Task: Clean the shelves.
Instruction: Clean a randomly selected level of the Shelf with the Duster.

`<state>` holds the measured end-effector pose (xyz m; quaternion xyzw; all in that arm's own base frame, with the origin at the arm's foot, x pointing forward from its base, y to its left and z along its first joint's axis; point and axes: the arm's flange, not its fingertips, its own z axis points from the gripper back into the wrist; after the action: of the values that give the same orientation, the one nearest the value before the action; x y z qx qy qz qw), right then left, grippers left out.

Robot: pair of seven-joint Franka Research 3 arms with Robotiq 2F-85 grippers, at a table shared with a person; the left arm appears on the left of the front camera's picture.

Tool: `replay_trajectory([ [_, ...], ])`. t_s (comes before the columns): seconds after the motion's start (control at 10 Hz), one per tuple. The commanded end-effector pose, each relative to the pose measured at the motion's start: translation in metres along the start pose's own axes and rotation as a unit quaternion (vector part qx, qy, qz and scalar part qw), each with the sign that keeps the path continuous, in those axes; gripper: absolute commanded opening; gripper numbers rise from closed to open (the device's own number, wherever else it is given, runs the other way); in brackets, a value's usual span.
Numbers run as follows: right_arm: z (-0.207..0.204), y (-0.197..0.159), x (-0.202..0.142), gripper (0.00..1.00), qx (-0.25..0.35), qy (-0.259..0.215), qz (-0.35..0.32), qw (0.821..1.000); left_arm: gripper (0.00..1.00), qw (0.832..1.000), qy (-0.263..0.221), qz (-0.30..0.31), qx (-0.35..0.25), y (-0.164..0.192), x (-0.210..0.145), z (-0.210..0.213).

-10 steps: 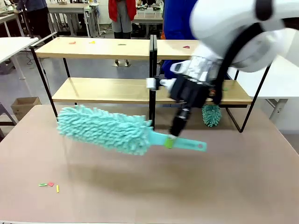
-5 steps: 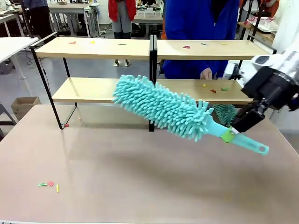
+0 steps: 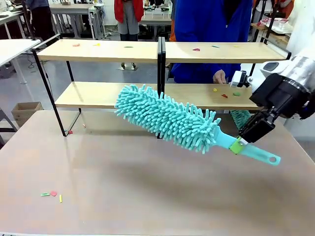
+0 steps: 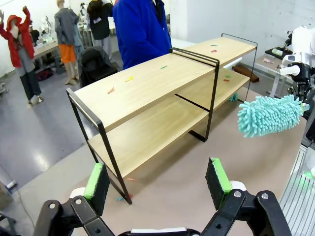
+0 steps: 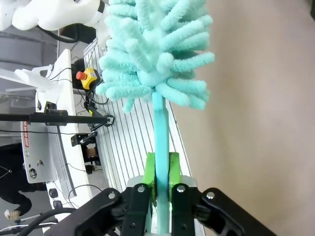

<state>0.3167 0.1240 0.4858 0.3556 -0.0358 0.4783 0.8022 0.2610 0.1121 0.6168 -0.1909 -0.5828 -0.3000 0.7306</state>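
Observation:
The shelves [image 3: 103,50] stand across the far side of the table, two light-wood boards in a black frame, with small coloured scraps on both tiers. My right gripper [image 3: 239,144] is shut on the handle of a teal fluffy duster [image 3: 167,118]. The duster hangs tilted in the air in front of the lower board, head toward the middle. In the right wrist view the green pads [image 5: 149,173] of my right gripper [image 5: 161,173] clamp the duster's handle [image 5: 161,128]. My left gripper [image 4: 156,179] is open and holds nothing, near the shelves' [image 4: 142,83] end, with the duster [image 4: 268,115] farther off.
A person in blue stands behind the shelves with a hand [image 3: 219,76] at the lower board. A second teal duster [image 3: 241,117] shows low at the rack's right end. Several scraps [image 3: 49,194] lie on the beige tabletop. A cardboard box [image 3: 25,112] sits on the floor at left.
My right arm swung from the middle of the picture to the right, carrying the duster from the table's left to the middle. In the last half second it shifted slightly left.

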Motion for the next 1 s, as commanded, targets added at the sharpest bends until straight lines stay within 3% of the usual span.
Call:
replay_trajectory([
  [0.0,0.005,-0.001,0.004,0.12,0.005,0.0,0.006,1.0,1.0,1.0,0.004,-0.003,0.0,0.0,0.0,0.0],
  [0.2,0.004,-0.001,-0.001,0.12,-0.016,-0.017,-0.001,1.0,1.0,1.0,0.004,-0.003,0.0,0.0,0.0,0.0],
  [0.4,0.034,0.007,-0.007,0.12,-0.03,-0.094,0.044,0.994,1.0,1.0,0.004,-0.003,0.0,0.0,0.0,0.0],
  [0.6,0.055,0.01,-0.012,0.12,-0.017,-0.098,0.064,0.993,1.0,1.0,0.004,-0.003,0.0,0.0,0.0,0.0],
  [0.9,0.052,0.003,-0.009,0.12,-0.021,-0.106,0.051,0.993,1.0,1.0,0.004,-0.003,0.0,0.0,0.0,0.0],
])
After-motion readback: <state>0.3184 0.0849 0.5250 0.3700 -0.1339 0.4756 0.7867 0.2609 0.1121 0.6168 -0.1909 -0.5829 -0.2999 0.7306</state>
